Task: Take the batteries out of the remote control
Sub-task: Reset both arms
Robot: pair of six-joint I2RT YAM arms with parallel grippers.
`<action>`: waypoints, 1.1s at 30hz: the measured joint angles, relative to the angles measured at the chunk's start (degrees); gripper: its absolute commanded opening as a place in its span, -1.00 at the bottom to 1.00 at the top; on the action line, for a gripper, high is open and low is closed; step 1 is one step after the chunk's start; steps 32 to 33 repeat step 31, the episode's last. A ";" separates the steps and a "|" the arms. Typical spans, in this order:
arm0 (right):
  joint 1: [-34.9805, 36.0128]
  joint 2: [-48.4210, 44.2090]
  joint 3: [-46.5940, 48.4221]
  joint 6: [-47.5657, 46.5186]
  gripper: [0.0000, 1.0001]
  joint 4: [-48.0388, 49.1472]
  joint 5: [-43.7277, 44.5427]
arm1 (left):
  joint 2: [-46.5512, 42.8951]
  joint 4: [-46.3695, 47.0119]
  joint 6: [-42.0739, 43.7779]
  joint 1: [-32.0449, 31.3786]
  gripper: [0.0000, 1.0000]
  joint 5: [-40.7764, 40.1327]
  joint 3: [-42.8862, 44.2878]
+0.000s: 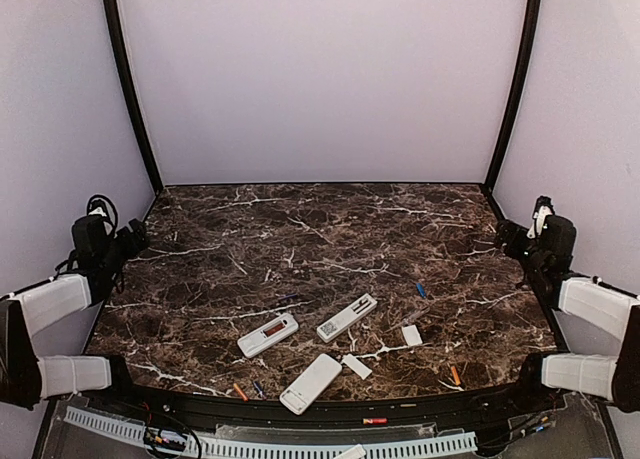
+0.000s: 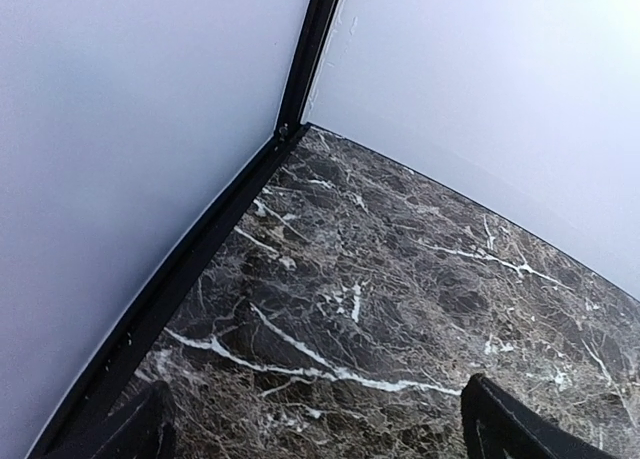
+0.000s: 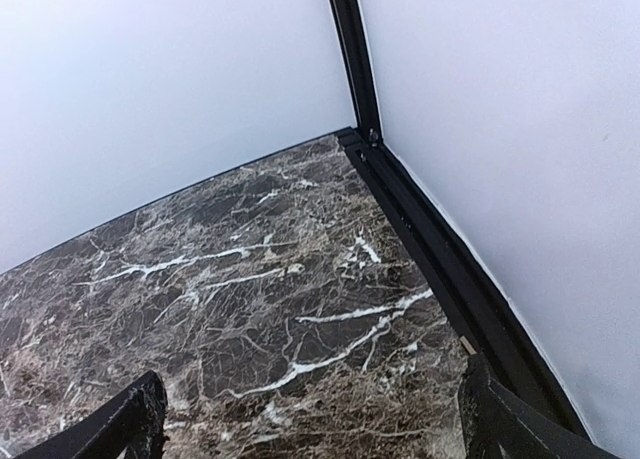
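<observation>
Three white remotes lie at the table's front middle. The left remote (image 1: 267, 335) shows an orange battery (image 1: 273, 330) in its open bay. The middle remote (image 1: 347, 317) has an open bay at its far end. The third remote (image 1: 311, 383) lies nearest the front edge. Loose batteries lie about: blue (image 1: 420, 290), orange (image 1: 455, 376), orange (image 1: 240, 391), blue (image 1: 259, 388) and red (image 1: 375, 420). My left gripper (image 1: 128, 243) (image 2: 320, 429) is open and empty by the left wall. My right gripper (image 1: 508, 236) (image 3: 315, 424) is open and empty by the right wall.
Two flat white covers (image 1: 411, 335) (image 1: 356, 366) lie beside the remotes. White walls with black corner posts (image 2: 300, 69) (image 3: 350, 59) close in the marble table (image 1: 320, 239). A white slotted rail (image 1: 300, 447) runs along the front below the table edge.
</observation>
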 measured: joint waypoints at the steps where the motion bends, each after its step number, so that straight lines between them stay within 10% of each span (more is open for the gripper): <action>1: 0.00 0.76 -2.08 -0.46 0.97 4.24 0.33 | 0.55 2.80 1.16 -0.42 0.98 -0.63 -1.20; 17: 0.42 24.85 -5.55 -8.52 0.97 44.44 -0.57 | 24.72 37.57 14.99 -9.77 0.98 -6.08 -3.61; 33: 3.08 30.86 -2.40 -12.63 0.97 49.00 -0.72 | 31.36 46.40 17.09 -11.26 0.98 -9.77 -2.95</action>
